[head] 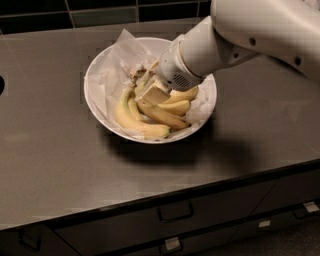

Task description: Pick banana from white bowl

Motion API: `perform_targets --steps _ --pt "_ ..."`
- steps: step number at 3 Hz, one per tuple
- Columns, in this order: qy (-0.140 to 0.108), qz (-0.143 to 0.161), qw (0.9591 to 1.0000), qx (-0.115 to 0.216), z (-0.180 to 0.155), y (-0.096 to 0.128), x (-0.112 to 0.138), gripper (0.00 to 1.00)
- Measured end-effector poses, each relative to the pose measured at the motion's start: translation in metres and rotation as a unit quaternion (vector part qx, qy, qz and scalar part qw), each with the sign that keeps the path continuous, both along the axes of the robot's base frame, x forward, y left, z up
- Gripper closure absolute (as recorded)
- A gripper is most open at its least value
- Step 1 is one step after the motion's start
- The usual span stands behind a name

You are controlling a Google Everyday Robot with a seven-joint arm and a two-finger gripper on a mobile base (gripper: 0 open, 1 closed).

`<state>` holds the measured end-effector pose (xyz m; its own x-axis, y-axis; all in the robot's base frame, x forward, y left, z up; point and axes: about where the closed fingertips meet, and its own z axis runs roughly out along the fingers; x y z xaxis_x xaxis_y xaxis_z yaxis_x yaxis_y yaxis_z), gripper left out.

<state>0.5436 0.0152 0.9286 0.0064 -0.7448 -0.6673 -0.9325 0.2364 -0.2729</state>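
Note:
The banana (150, 124) is a yellow bunch lying in the white bowl (93, 102), its stem end pointing to the bowl's middle. The bowl is lined with crumpled white paper (112, 75) and stands on the dark counter, at the middle back. My gripper (151, 90) reaches down into the bowl from the right on a white arm (235, 40). It sits at the stem end of the bunch, touching or just above it. The arm hides the far right part of the bowl and the tops of the bananas.
The dark grey counter (60, 165) runs across the view, with its front edge above dark drawers with handles (175, 212). A dark tiled wall (100, 12) stands behind the bowl. A dark round opening (1, 85) shows at the left edge.

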Motion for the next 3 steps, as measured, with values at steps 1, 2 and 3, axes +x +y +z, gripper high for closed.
perform_targets --steps 1,2,3 --pt "-0.015 0.002 0.9999 0.001 0.020 -0.008 -0.004 1.00" --pt "-0.035 0.009 0.9994 0.000 0.043 -0.012 -0.005 1.00" --pt "-0.052 0.014 0.9986 -0.004 0.063 -0.013 -0.007 1.00"
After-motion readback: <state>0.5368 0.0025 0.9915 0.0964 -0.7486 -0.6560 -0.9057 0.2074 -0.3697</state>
